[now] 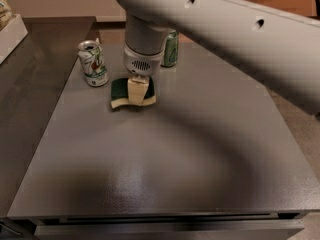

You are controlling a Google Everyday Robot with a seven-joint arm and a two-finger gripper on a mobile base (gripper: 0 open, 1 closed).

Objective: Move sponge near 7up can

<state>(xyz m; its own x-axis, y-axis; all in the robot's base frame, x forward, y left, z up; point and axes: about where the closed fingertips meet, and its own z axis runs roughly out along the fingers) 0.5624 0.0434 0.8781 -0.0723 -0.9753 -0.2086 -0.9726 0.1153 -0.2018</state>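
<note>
The sponge (120, 92), dark green on top with a pale yellow foam layer, lies at the grey table's far left part. My gripper (137, 91) comes down from above and is shut on the sponge, its pale finger (136, 91) across the sponge's middle. The 7up can (93, 63), white with green and red markings, stands upright just left of and behind the sponge, a small gap apart.
A dark green can (170, 49) stands behind the gripper, partly hidden by the arm. The grey table (165, 169) stretches toward the near edge. A white box (10, 34) sits at the far left on a darker counter.
</note>
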